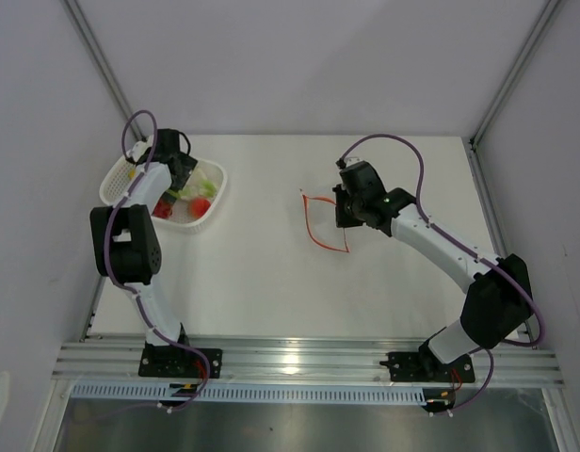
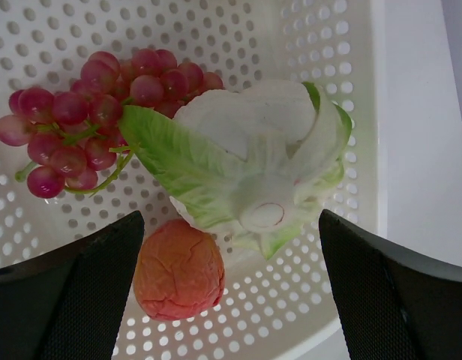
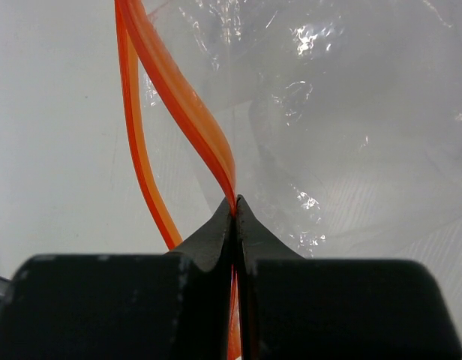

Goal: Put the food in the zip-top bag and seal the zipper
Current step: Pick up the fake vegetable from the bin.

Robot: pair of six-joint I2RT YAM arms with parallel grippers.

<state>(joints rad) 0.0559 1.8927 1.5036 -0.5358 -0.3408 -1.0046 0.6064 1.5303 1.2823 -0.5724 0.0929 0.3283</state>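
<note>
On the worktop (image 1: 271,282), the right end effector (image 3: 235,206) pinches the zipper (image 3: 187,105) of the zip-top bag (image 3: 328,112) (its mouth gapes). Farther left, the left end effector (image 2: 231,292) hangs spread above the basket (image 2: 328,45), which holds the grape bunch (image 2: 88,112), round fruit (image 2: 178,270) and leafy vegetable (image 2: 253,150).

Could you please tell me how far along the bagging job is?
Done: the right tool is shut on the red-orange zipper strip of the clear plastic bag, mouth open. In hand: the open left tool hovers over the white perforated basket. Left: red grape bunch, white-and-green vegetable and red-orange round fruit lie in the basket; the bag looks empty, unsealed.
</note>
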